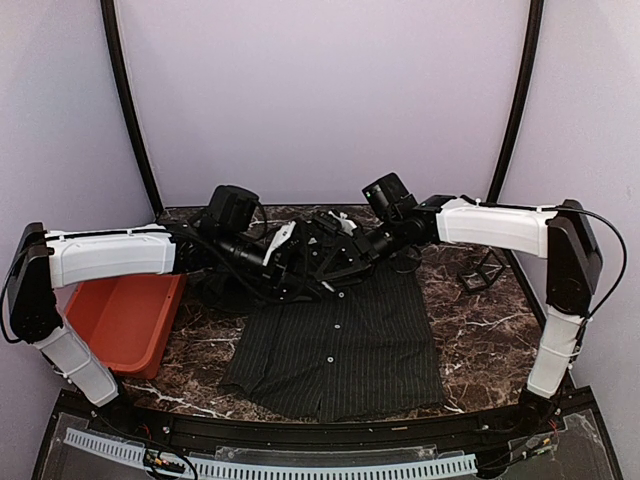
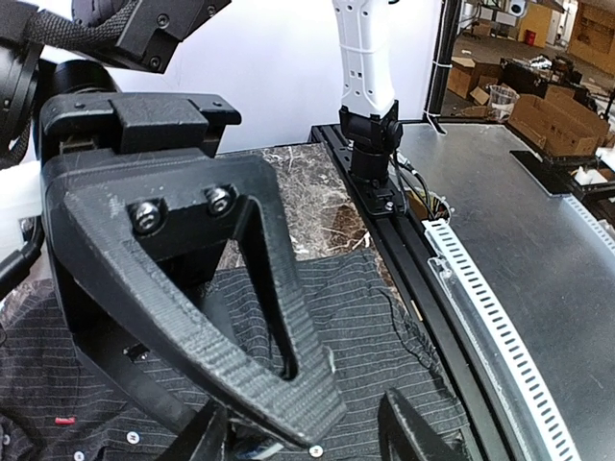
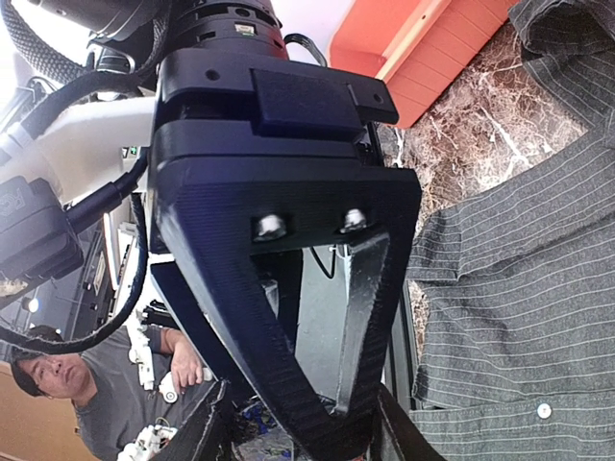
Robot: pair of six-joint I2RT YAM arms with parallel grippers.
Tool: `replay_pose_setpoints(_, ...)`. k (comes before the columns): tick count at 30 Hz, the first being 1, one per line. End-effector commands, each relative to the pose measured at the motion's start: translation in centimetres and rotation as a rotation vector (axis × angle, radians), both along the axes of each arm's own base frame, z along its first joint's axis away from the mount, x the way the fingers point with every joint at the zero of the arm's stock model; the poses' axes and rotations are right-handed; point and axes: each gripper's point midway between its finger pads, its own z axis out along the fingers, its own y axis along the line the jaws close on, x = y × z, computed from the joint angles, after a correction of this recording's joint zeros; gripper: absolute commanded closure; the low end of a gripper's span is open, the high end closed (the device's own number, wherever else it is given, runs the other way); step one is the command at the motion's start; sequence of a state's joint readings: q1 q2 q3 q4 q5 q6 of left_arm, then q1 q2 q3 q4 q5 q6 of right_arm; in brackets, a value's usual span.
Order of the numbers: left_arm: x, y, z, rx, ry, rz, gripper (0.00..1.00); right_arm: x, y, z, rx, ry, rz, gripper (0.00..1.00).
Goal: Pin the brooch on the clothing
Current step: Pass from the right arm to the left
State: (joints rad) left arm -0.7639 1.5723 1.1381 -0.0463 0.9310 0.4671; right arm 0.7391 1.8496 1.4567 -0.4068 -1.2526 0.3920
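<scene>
The shirt (image 1: pixel 340 350) lies flat in the middle of the worktop (image 1: pixel 480 330), front up, with its collar at the far end. A white button (image 1: pixel 330 359) shows on its front and a tiny red tag (image 2: pixel 64 420) on its chest. Both sets of fingers meet just over the collar end. The left fingers (image 2: pixel 408 432) are apart, with a tip of the right fingers (image 2: pixel 303 408) between them and a gap beside it. The right fingers are apart too, but I cannot tell if they hold anything. A red bin (image 1: pixel 120 320) sits left of the shirt. The part of its inside that shows is plain red, and the left arm (image 1: pixel 110 255) hides the rest. A small black stand (image 1: pixel 485 272) sits on the right.
</scene>
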Motion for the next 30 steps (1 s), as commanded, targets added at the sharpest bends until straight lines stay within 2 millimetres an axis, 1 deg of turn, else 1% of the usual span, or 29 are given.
replay_pose_setpoints(1, -0.6, 0.0, 0.0, 0.006, 0.024, -0.019, 0.52, -0.1, 0.4, 0.5, 0.039, -0.020, 0.018, 0.59)
replay_pose_setpoints(4, -0.4, -0.1, 0.0, 0.008, 0.028, -0.010, 0.58, -0.2, 0.5, 0.5, 0.040, -0.018, 0.020, 0.59)
replay_pose_setpoints(13, 0.2, -0.3, 0.0, 0.011, 0.032, 0.019, 0.64, -0.8, 0.7, 0.7, 0.045, -0.019, 0.036, 0.59)
replay_pose_setpoints(22, 0.2, -0.3, 0.0, 0.014, 0.032, 0.025, 0.67, -1.2, 1.0, 1.4, 0.060, -0.013, 0.045, 0.59)
replay_pose_setpoints(24, 0.3, -0.3, 0.1, 0.013, 0.031, 0.025, 0.70, -1.4, 1.1, 1.6, 0.065, -0.014, 0.049, 0.59)
replay_pose_setpoints(26, 0.3, -0.3, 0.1, 0.014, 0.033, 0.026, 0.76, -1.5, 1.2, 1.8, 0.070, -0.014, 0.052, 0.59)
replay_pose_setpoints(29, 0.3, -0.3, 0.1, 0.015, 0.033, 0.027, 0.79, -1.6, 1.2, 2.0, 0.074, -0.014, 0.053, 0.59)
replay_pose_setpoints(30, 0.3, -0.3, 0.2, 0.013, 0.032, 0.026, 0.83, -1.6, 1.2, 2.1, 0.075, -0.014, 0.053, 0.59)
